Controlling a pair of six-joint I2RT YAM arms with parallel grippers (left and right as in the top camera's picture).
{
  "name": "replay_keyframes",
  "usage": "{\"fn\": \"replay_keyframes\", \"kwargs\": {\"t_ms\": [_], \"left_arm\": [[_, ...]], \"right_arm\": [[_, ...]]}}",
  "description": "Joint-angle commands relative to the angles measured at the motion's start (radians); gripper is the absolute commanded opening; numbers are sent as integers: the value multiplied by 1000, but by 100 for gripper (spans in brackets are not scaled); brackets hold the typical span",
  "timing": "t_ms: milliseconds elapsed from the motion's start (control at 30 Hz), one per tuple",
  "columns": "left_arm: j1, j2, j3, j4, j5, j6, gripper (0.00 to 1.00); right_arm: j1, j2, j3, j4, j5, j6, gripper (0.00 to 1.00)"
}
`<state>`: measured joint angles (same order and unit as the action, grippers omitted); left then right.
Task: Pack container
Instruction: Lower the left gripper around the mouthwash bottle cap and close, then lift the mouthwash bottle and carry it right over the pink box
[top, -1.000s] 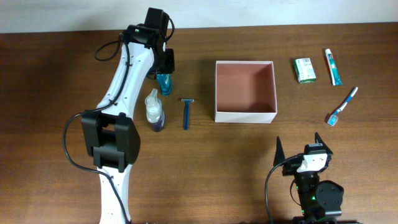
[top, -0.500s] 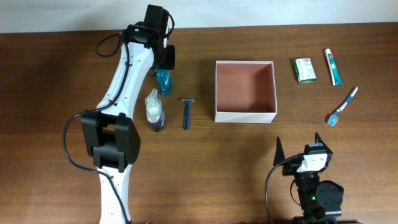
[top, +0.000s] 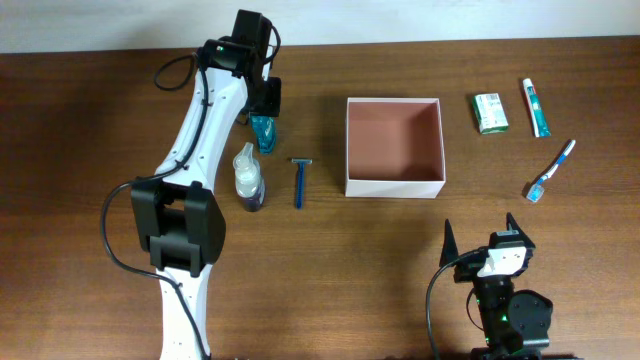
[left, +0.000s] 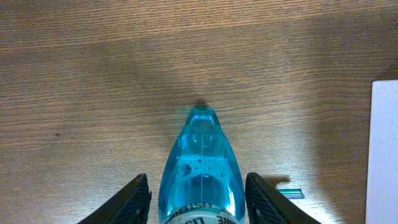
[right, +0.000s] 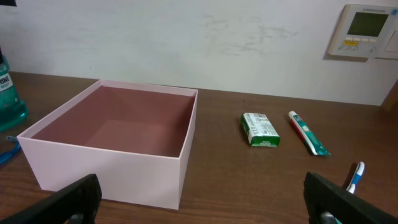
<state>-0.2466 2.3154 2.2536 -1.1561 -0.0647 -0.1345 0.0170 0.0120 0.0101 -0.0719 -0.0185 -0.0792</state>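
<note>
Little is changing over the last second: the left gripper (left: 196, 188) is only nudging around the blue bottle (left: 199, 155), its claw apart on either side and not yet clamped. The container (top: 394, 186) is sitting empty to the right, beyond the razor (top: 298, 182), so packing is only beginning. The right gripper (top: 482, 232) is resting near, fingers spread.

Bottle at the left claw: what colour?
Translucent blue bottle; the left wrist view shows it best.
</note>
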Motion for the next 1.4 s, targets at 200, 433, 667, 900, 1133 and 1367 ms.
{"fn": "replay_keyframes", "kwargs": {"t_ms": [200, 433, 667, 900, 1133, 1367], "left_arm": [[-2, 9, 25, -27, -3, 17, 51], [-2, 9, 25, -27, -3, 17, 41], [-2, 9, 27, -26, -3, 17, 39], [-2, 9, 67, -32, -3, 17, 38], [-2, 9, 226, -63, 72, 17, 38], [-3, 7, 422, -142, 114, 16, 38]], "right_arm": [[9, -6, -5, -6, 5, 1, 99], [9, -6, -5, -6, 5, 1, 99], [9, -6, -5, -6, 5, 1, 99], [9, -6, -5, -6, 5, 1, 99], [9, -6, -5, -6, 5, 1, 99], [9, -6, -5, -6, 5, 1, 99]]}}
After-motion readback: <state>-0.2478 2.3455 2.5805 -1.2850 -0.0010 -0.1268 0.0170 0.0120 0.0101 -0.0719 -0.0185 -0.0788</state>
